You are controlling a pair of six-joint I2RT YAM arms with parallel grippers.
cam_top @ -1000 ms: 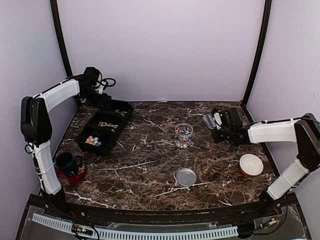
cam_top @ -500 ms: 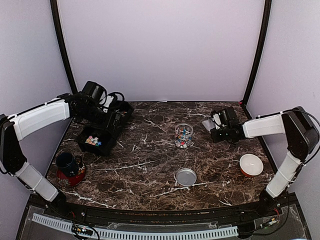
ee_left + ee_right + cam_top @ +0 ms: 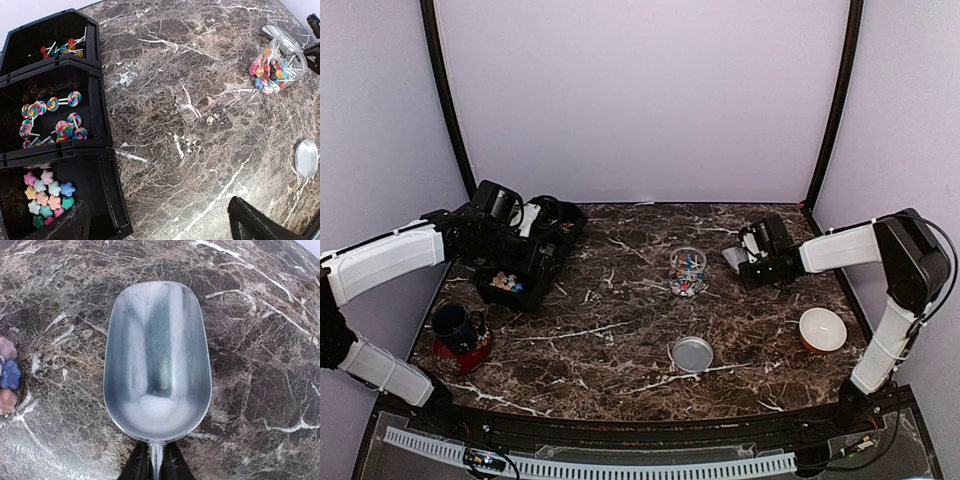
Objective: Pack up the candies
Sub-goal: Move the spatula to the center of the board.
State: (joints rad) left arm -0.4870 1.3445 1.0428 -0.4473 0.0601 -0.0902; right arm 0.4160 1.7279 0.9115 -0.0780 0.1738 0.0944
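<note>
We find a black three-compartment tray (image 3: 102, 125) at the far left corner of the worktop (image 3: 620, 330). Its nearest compartment holds the candies (image 3: 45, 197), small star-shaped sweets in pink, white, blue, green and orange. The middle compartment holds swirl lollipops (image 3: 55, 122) and the farthest one holds small round lollipops (image 3: 62, 47). A glass jar (image 3: 688, 272) stands near the middle of the worktop, uncovered and partly filled with mixed sweets and lollipop sticks. Its round lid (image 3: 692, 353) lies apart from it, towards the near edge. A white bowl (image 3: 822, 329) sits by the right edge, and a dark mug (image 3: 455, 328) stands on a red saucer near the near left corner. The left gripper (image 3: 160, 225) hangs above the tray's near end with its fingers spread wide and nothing between them. The right gripper (image 3: 156, 460) is starting to open around the thin handle of a metal scoop (image 3: 157, 360). The scoop is empty and sits over bare marble just right of the jar. Open marble lies between the tray and the jar, and around the lid.
</note>
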